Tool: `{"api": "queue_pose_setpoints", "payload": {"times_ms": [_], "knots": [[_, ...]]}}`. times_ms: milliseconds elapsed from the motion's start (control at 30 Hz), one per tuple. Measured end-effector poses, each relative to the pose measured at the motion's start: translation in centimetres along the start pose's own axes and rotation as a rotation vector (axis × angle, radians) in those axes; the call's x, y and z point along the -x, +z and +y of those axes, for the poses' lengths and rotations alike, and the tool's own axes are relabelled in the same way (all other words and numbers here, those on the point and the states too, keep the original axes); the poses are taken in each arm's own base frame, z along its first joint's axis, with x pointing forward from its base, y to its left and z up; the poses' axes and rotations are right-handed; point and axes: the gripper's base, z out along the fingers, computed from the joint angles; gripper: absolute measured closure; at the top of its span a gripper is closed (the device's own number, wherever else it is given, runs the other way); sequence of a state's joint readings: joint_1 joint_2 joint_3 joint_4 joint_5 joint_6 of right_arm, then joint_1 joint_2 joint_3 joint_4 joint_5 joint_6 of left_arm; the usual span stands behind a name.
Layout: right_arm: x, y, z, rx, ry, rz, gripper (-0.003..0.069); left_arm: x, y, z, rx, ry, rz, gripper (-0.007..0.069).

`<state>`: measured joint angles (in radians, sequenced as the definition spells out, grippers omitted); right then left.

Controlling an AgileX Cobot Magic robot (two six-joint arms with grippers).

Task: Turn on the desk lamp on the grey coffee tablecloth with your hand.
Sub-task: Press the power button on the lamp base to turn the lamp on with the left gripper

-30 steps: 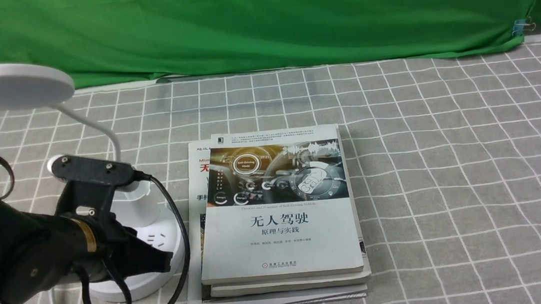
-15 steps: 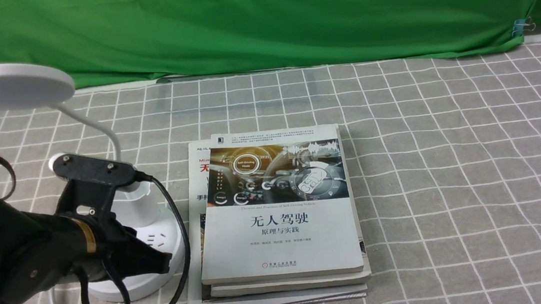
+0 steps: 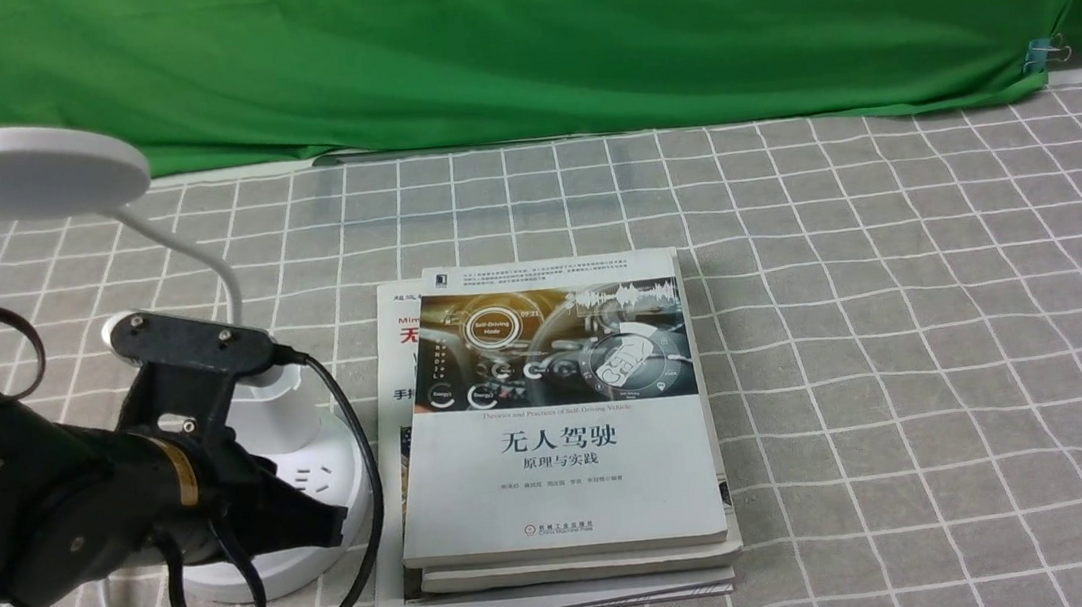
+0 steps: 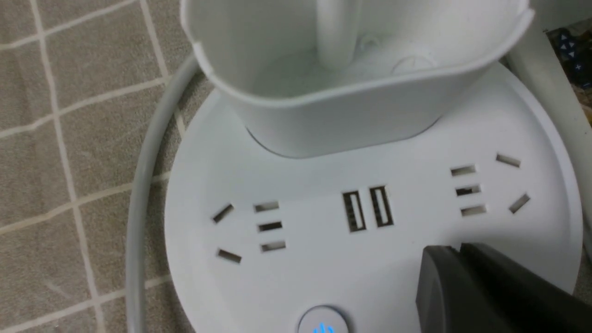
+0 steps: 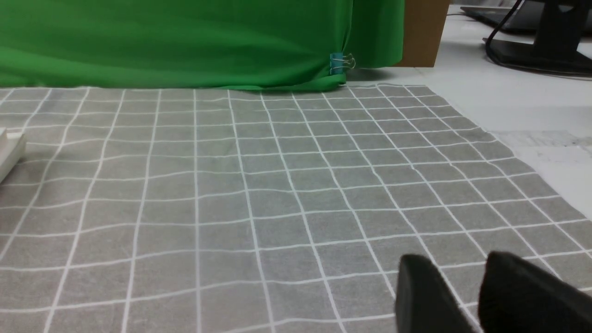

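Observation:
The white desk lamp stands at the left on the grey coffee tablecloth [image 3: 908, 355], its disc head [image 3: 24, 169] raised on a bent gooseneck [image 3: 220, 267]. No glow shows from the head. My hand, the left gripper [image 3: 331, 523], is shut and lies over the lamp's round base [image 3: 342, 470]. In the left wrist view the shut tips [image 4: 455, 252] rest over the base [image 4: 300, 277] beside the USB ports [image 4: 365, 209], apart from a round button [image 4: 323, 323] with a blue symbol. The cup [image 4: 356, 92] is behind. The right gripper [image 5: 458, 263] hangs open over bare cloth [image 5: 277, 185].
A stack of books [image 3: 564, 422] lies right beside the lamp base. A green backdrop [image 3: 513, 35] hangs along the far edge, with a binder clip [image 3: 1042, 52] at its right. The lamp's grey cord [image 4: 138, 194] runs around the base. My own black cable [image 3: 363, 523] loops near the books.
My left hand has barely moved over the lamp base. The lamp, the books and the cloth have not moved.

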<state>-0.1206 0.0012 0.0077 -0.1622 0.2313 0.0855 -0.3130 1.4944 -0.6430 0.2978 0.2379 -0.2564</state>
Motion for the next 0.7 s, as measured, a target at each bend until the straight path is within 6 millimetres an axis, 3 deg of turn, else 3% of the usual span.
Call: {"api": "queue_pose_setpoints", "payload": {"times_ms": [700], "knots": [[0.0,0.0,0.0,0.0,0.0,0.0,0.0414,0.07,0.53,-0.06,-0.003,-0.012,0.007,0.0606]]}}
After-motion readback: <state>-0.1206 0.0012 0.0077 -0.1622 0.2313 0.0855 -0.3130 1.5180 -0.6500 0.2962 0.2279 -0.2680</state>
